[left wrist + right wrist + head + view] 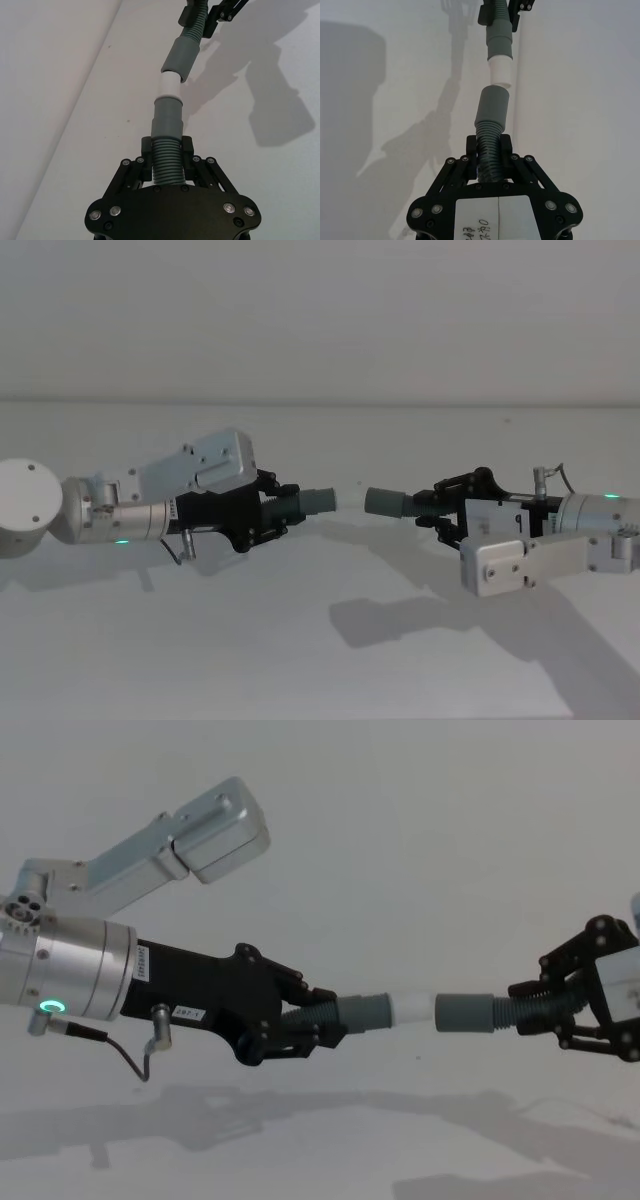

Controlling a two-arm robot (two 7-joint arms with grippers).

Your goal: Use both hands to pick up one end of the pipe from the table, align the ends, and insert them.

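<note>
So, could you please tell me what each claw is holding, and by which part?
The left claw holds the white-tipped hose piece by its corrugated section, just behind the cuff. The right claw holds the plain grey hose piece the same way.

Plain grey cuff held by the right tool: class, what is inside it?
Nothing yet. The plain grey cuff faces the white tip across a small gap. Its bore is mostly hidden, with only a dark sliver of its mouth showing in the left wrist view.
</note>
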